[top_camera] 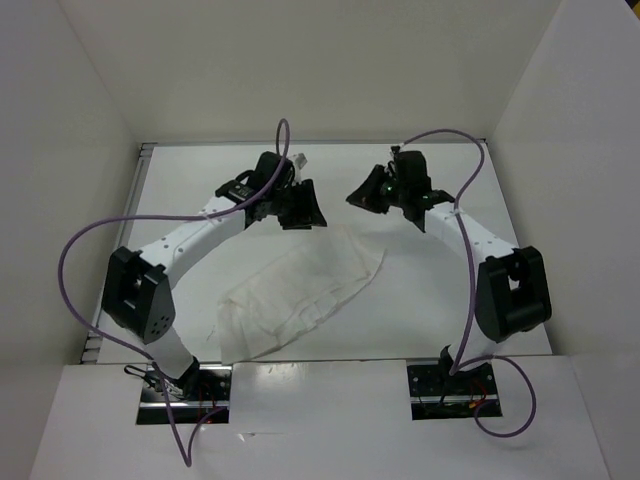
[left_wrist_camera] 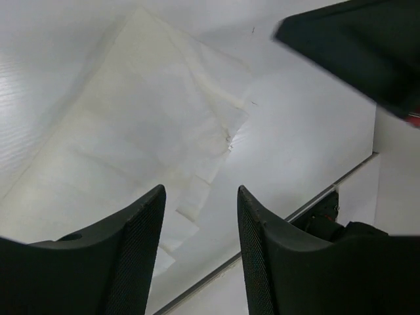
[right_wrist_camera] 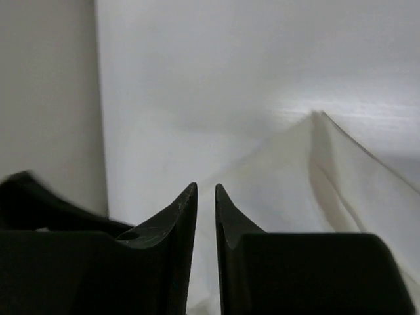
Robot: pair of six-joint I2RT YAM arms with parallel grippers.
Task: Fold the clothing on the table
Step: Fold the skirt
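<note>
Fingers on both sides are hovering empty; nearward and below them we are seeing the skirt (top_camera: 300,290) lying on the worktop (top_camera: 430,310), long axis near-left to far-right. The left fingers (left_wrist_camera: 131,249) are standing spread, the right fingers (right_wrist_camera: 177,230) barely parted beyond its far corner.

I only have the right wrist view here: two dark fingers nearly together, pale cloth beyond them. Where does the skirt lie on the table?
Observer: In the top view the skirt lies around the middle of the table, running diagonally from near left to far right.
Operator: Is the left gripper holding it?
Observer: No. The left wrist view shows the left gripper open, nothing between its jaws, the cloth below.
Operator: And my right gripper, seen from above?
Observer: The right gripper hangs beyond the skirt's far corner, apart from it.
</note>
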